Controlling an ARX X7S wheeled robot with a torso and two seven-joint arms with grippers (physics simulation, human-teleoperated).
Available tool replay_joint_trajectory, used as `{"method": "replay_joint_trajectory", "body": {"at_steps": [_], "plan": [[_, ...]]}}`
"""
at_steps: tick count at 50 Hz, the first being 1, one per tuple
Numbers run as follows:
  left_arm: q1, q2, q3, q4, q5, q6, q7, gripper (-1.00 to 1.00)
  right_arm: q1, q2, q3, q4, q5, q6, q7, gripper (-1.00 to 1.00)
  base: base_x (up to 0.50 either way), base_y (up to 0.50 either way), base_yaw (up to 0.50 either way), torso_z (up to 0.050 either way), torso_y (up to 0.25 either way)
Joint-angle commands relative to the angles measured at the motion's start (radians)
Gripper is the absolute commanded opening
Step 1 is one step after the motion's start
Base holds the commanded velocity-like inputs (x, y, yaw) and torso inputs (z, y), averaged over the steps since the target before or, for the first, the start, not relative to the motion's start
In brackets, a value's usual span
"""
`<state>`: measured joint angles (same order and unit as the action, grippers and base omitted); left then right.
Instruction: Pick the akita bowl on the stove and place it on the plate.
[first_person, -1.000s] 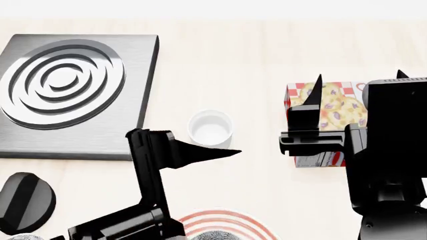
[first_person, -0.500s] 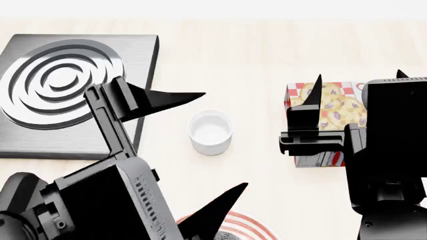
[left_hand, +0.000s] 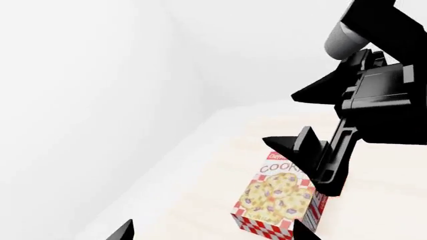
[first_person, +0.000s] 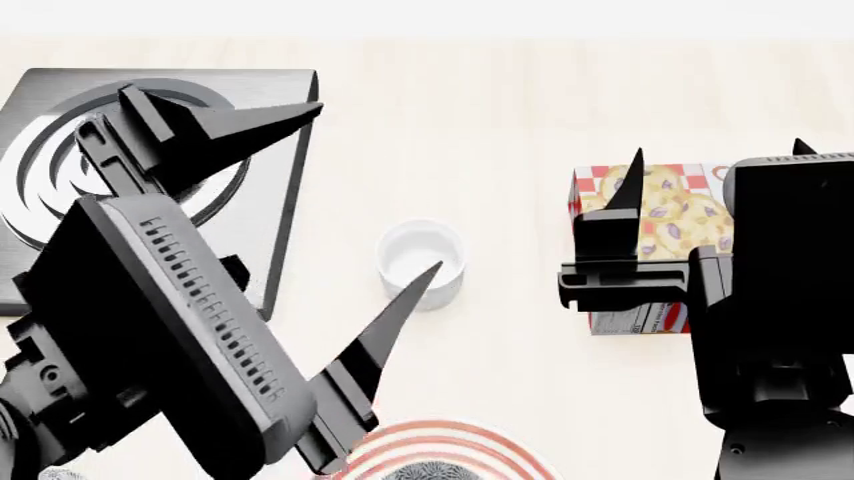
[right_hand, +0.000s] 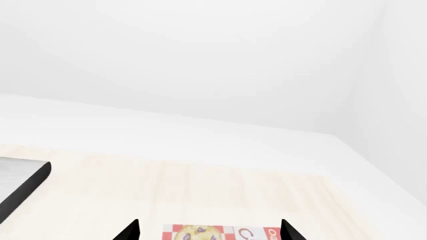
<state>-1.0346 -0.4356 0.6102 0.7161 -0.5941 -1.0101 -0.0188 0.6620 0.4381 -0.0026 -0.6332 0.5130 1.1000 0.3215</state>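
Raising left claw (first_person: 360, 190) away from plate

A small plain white cup (first_person: 422, 262) stands on the pale wooden table (first_person: 494, 110), a cookie box (first_person: 650, 215) well apart.

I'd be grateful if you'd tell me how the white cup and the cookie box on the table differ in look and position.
The white cup is round, plain and open-topped; the cookie box is rectangular, printed with red-and-white checks and cookies. The cup stands in the open between the stove and the box; the box lies partly hidden behind the right gripper. The cup looks smaller than the box. Both rest on the pale wooden table.
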Motion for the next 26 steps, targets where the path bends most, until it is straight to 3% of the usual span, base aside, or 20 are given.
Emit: {"method": "replay_joint_trajectory", "body": {"at_steps": [1,26], "plan": [[0.02,0.029,-0.14,-0.006,-0.072,-0.012,-0.006,1.0,0.004,-0.017,0.024,0.003,-0.009,0.0,-0.015,1.0,0.0,0.0,0.0,0.0,0.0],[0.043,0.033,-0.273,-0.003,-0.156,-0.016,-0.05,1.0,0.001,-0.013,0.021,0.011,-0.006,-0.012,-0.011,1.0,0.0,0.0,0.0,0.0,0.0]]}}
